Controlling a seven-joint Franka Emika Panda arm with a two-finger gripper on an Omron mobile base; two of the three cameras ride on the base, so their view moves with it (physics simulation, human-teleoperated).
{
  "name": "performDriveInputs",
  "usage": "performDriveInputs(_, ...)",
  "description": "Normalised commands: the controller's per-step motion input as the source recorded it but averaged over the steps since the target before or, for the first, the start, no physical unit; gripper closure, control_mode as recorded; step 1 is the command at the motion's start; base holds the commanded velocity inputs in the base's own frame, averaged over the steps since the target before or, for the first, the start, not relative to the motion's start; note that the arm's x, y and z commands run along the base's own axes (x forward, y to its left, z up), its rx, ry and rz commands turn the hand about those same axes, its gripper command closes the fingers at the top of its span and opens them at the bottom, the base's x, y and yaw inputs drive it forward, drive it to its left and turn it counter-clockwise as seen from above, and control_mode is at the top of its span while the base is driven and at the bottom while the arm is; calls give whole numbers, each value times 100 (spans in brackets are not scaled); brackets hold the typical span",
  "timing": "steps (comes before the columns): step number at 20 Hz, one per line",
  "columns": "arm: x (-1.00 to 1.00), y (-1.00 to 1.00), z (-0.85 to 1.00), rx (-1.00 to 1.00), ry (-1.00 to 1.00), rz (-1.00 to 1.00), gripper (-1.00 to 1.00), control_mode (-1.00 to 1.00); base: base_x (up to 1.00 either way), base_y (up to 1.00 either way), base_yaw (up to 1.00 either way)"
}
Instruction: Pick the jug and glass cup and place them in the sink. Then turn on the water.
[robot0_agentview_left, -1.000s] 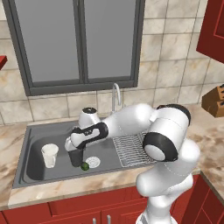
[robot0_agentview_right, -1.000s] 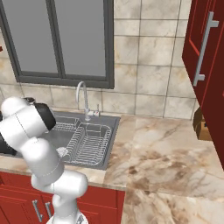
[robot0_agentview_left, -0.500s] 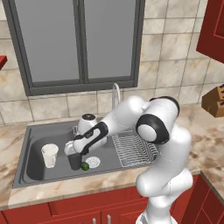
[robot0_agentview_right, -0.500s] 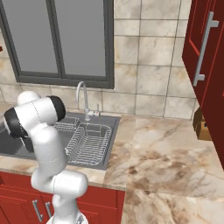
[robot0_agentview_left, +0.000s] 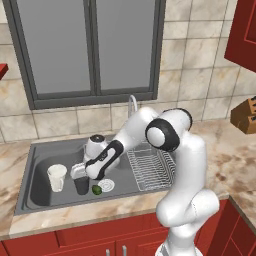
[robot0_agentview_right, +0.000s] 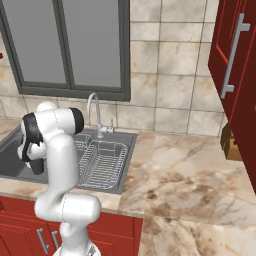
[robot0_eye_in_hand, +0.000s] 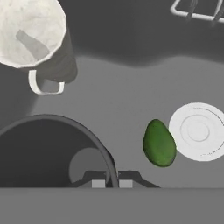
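1. The claw (robot0_eye_in_hand: 112, 180) is pressed together on the rim of the glass cup (robot0_eye_in_hand: 52, 151), one finger inside the wall and one outside. In the hand view the rim arcs from 9 o'clock over to the fingertips at 6 o'clock, and the dark inside of the cup opens at lower left.
2. In the left base view the claw (robot0_agentview_left: 79, 173) sits right above the glass cup (robot0_agentview_left: 81, 186), which hangs upright over the left basin of the sink (robot0_agentview_left: 37, 155). I judge it is still clear of the basin floor.
3. The jug (robot0_agentview_left: 56, 178) already stands in the same basin, just beside the cup at its 9 o'clock. In the hand view the jug (robot0_eye_in_hand: 35, 37) lies at 11 o'clock from the claw, its handle loop turned toward the cup.
4. A green avocado (robot0_eye_in_hand: 159, 143) and the white drain (robot0_eye_in_hand: 197, 131) lie at 2 o'clock from the claw, apart from the cup.
5. A later move turns on the tap (robot0_agentview_left: 133, 104): it stands behind the basins, at about 1 o'clock from the claw in the left base view, well apart. The claw would have to set down the cup, rise straight up clear of the rim and the nearby jug, then swing back toward it.
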Motion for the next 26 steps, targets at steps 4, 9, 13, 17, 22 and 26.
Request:
performDriveInputs(4, 33, 26, -28, 0, 0, 0, 100, -100, 0, 0, 0)
performDriveInputs(9, 25, 22, -21, 0, 0, 0, 100, -100, 0, 0, 0)
performDriveInputs(13, 25, 13, -18, 0, 0, 0, 100, -100, 0, 0, 0)
performDriveInputs(17, 28, 5, -19, 0, 0, 0, 100, -100, 0, 0, 0)
performDriveInputs(22, 14, 0, -19, 0, 1, 0, 100, -100, 0, 0, 0)
performDriveInputs(26, 1, 0, -15, 0, 2, 0, 100, -100, 0, 0, 0)
